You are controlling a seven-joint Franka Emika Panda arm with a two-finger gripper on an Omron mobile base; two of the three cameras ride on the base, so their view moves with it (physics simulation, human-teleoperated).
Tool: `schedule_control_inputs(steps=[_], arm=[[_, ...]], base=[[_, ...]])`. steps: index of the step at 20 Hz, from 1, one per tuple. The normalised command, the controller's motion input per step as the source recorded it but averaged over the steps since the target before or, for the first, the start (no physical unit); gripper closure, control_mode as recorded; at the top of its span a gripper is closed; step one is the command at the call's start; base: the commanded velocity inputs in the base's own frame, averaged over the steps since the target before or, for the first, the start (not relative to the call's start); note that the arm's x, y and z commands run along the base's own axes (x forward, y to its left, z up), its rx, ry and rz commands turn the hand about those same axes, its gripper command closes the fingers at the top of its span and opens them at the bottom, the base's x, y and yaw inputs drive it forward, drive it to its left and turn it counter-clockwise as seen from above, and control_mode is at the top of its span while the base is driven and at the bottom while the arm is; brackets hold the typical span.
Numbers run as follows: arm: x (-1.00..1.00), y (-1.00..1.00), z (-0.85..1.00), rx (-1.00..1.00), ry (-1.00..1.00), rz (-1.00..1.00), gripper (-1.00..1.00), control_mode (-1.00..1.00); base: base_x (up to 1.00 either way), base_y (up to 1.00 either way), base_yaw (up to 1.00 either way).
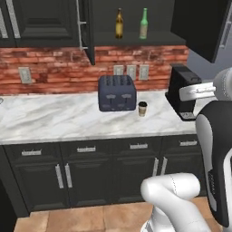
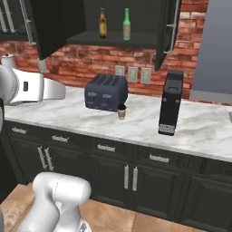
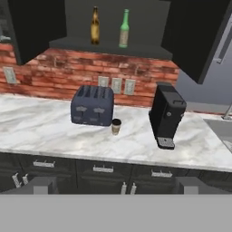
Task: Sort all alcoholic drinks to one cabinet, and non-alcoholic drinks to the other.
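1. Open cabinet (image 3: 149,50), high and far ahead of the gripper: it looks like the alcohol side.
2. Amber bottle (image 3: 94,26) and green bottle (image 3: 124,29) stand upright on its shelf, apparently sorted.
3. Coffee cup (image 3: 116,126) stands on the counter (image 3: 54,131) beside the toaster (image 3: 92,105), ahead and below, probably awaiting the other cabinet.
4. Gripper (image 3: 116,183): jaws wide apart, empty.

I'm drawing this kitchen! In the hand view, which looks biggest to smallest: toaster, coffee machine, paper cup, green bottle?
1. coffee machine
2. toaster, close to the machine in size
3. green bottle, though it stands farther back, so it looks smaller than it is
4. paper cup
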Motion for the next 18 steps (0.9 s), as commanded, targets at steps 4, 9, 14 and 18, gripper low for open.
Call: schedule_control_inputs(steps=[4, 9, 14, 18], arm=[[0.0, 0.0, 0.0, 0.0, 0.0, 0.0, -1.0, 1.0], [0.0, 0.0, 0.0, 0.0, 0.0, 0.0, -1.0, 1.0], [0.0, 0.0, 0.0, 0.0, 0.0, 0.0, -1.0, 1.0], [0.0, 0.0, 0.0, 0.0, 0.0, 0.0, -1.0, 1.0]], base=[[0.38, 0.01, -0.19], [0.35, 0.0, -0.15], [0.26, 0.0, -0.14], [0.27, 0.03, -0.12]])
